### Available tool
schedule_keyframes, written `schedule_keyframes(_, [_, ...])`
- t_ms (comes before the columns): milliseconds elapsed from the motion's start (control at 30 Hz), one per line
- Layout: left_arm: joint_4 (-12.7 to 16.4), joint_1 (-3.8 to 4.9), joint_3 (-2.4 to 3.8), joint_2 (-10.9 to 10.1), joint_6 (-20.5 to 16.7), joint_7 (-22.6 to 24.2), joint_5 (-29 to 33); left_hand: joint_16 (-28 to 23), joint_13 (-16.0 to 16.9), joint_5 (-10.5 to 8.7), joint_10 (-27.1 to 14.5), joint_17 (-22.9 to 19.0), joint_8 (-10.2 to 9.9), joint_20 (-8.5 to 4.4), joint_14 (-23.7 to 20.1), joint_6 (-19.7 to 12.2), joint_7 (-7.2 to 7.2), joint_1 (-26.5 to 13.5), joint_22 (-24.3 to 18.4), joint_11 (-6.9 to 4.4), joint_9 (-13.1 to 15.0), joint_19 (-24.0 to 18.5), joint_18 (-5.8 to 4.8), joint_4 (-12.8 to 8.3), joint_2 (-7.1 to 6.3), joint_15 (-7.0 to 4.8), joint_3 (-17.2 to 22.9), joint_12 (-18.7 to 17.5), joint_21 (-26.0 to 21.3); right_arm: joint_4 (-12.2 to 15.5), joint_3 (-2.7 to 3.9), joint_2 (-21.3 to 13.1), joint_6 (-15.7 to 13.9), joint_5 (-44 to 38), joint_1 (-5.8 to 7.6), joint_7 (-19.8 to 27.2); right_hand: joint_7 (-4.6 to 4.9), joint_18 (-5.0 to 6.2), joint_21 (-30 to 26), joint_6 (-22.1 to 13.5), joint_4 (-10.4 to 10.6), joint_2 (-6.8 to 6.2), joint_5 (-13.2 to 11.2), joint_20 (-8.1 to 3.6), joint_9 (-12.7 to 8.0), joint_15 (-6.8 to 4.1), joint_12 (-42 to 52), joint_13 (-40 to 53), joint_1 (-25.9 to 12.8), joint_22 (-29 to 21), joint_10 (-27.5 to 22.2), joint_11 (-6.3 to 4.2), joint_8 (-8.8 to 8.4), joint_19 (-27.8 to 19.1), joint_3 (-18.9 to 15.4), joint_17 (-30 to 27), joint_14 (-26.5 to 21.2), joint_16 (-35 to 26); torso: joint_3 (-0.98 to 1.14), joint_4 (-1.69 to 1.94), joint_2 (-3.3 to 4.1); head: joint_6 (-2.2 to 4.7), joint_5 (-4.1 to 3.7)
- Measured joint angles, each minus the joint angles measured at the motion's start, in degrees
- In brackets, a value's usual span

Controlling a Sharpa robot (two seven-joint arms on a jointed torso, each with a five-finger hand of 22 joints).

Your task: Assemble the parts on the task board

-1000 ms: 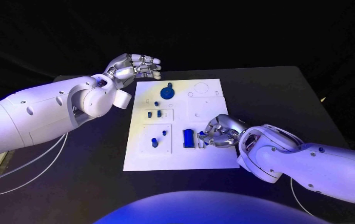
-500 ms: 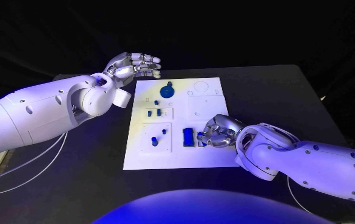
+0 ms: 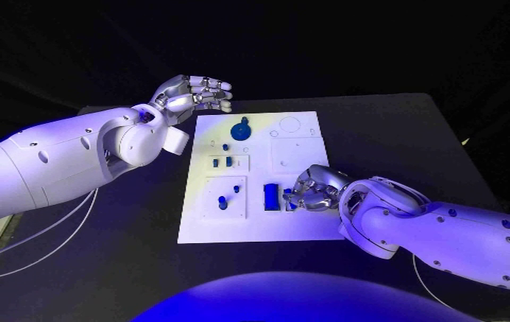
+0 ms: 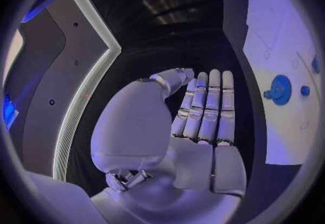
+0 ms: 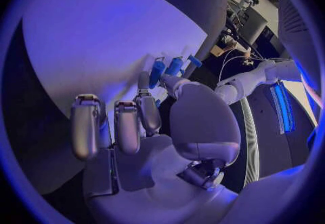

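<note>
Right robot hand: the right robot hand sits low over the near right part of the white task board, fingers curled down around the small blue parts there; whether it actually pinches one cannot be told from the head view or the right wrist view.
Key relation: the blue rectangular block lies just beside that hand, on its left, its long axis running from the near edge of the board toward the far edge.
Nearer arm: the right, by a clear margin.
Left robot hand: the left robot hand hovers off the board's far left corner, above the bench, fingers straight and side by side, holding nothing.
Board contents, far end: a blue gear sits at the far end, with a small knob just beside it.
Board contents, left column: 2 short blue pegs stand in a middle recess; 2 more blue pegs stand in the near recess.
Unfilled spots: a circular outline and a square recess on the board's far right look vacant.
Judgement: the next move likely depends on the right hand securing a part beside the block.
</note>
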Motion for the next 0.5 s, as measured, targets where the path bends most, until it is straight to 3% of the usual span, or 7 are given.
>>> schedule_keyframes(500, [0.0,0.0,0.0,-0.06,0.09,-0.11,-0.01,-0.13,0.0,0.0,0.0,0.05,0.0,-0.02,0.0,0.0,0.0,-0.24,1.4,0.0,-0.23,-0.73,0.0,-0.27,0.24,0.0,0.15,0.13,0.97,0.39,-0.01,-0.08,0.44,-1.04,-0.04,-0.3,0.22,0.0,0.0,0.19,0.83,-0.06,-0.25,0.0,-0.16,0.0,0.2,-0.01,-1.3,-0.01,0.42,0.0,-0.31,0.0,-2.9,0.0,0.0,0.0,-0.01,-0.01,0.01,0.0,0.08])
